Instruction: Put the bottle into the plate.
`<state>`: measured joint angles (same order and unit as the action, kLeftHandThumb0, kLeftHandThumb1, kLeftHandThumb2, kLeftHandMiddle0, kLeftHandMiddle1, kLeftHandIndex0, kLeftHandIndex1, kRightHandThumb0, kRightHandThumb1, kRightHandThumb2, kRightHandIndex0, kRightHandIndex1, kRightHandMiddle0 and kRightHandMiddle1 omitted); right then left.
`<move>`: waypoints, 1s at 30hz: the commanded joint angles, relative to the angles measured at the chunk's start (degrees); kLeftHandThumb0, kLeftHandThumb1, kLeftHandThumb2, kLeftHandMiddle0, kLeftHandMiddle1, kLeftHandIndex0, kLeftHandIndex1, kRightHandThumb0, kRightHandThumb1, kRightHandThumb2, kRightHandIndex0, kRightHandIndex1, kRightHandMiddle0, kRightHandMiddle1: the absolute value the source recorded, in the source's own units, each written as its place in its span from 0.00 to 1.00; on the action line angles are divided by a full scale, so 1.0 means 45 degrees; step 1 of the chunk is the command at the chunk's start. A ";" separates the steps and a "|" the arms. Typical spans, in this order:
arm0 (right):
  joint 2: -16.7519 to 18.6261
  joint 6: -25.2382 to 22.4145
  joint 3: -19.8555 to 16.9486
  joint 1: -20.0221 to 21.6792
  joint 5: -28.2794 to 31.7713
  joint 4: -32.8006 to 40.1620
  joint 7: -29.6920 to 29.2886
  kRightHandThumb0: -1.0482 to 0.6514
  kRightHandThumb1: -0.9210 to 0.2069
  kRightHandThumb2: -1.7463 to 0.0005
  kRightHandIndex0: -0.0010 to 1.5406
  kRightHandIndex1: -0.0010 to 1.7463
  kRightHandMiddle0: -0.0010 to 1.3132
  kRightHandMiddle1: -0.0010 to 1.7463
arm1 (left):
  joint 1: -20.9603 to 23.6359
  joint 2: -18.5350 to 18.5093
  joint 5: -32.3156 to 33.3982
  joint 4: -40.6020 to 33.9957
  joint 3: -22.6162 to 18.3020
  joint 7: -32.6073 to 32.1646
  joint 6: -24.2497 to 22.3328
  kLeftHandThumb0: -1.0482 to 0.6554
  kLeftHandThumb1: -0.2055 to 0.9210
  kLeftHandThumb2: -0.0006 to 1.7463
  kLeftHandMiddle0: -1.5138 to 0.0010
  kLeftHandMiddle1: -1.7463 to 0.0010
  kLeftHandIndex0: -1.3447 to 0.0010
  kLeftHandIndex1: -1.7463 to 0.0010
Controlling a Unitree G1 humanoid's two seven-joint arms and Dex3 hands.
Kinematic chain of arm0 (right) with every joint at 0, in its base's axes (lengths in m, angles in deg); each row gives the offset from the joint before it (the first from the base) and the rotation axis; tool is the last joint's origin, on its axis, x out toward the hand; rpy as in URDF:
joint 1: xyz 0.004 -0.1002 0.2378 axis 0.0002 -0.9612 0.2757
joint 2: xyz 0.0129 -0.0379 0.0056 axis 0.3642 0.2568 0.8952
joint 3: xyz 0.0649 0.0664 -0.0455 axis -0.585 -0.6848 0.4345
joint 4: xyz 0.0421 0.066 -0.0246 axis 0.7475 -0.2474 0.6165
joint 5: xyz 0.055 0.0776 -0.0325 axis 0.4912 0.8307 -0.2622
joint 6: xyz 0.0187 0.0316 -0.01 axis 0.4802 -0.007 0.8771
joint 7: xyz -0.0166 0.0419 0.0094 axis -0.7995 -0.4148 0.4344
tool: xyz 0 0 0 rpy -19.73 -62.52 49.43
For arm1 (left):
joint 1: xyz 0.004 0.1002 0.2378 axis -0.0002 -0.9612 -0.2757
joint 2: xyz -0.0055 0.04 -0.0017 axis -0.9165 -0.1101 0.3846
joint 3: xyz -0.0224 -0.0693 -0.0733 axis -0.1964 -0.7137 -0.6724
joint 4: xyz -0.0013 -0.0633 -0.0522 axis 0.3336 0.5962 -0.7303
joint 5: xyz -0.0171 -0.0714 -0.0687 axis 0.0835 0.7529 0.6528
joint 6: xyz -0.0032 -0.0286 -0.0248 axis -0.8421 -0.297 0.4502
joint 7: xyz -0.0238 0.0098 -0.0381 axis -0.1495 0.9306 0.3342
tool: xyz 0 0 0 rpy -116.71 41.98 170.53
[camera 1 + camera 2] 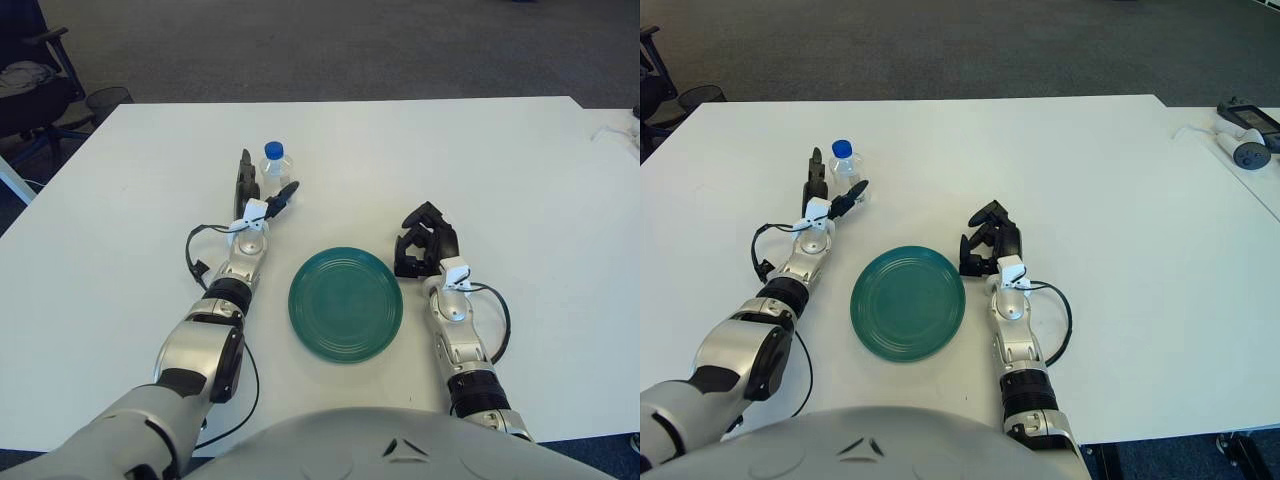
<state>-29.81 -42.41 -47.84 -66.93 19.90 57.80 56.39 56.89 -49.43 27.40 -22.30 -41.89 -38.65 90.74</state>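
Fingers (pixel 243 175) of the left hand (pixel 262 195) are spread around the base of the water bottle (pixel 274 166), one long dark finger standing on the bottle's left and a shorter one (pixel 285 193) angled in on its right. They flank it without visibly pressing on it, so the hand reads as open and the step in hand is the reach just before the grasp. The bottle stands upright, clear with a blue cap (pixel 274 150), between those fingers and slightly beyond them, toward the far edge of the worktop (pixel 520 170) and left of its middle.

My judgement is that the next move calls for closing the fingers on the bottle's body, low enough to keep it from tipping, then lifting it and carrying it toward the near edge and rightward to the green plate (pixel 346 303). The plate lies flat near the middle of the near edge, well apart from the bottle and with nothing on it.

Beside the plate's right rim shows the right hand (pixel 424 243), idle, its fingers curled and holding nothing.
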 commanded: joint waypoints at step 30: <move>0.0250 -0.0474 0.0078 -0.0442 -0.0007 -0.0723 -0.0092 0.62 0.79 0.07 0.54 0.96 0.46 1.00 | 0.0626 -0.0280 -0.0217 0.0253 0.0382 0.0613 -0.0043 0.00 1.00 0.03 0.96 0.98 1.00 1.00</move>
<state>-29.31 -41.99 -47.83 -66.91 19.73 57.46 55.80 58.26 -50.21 26.60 -21.63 -40.47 -36.44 90.70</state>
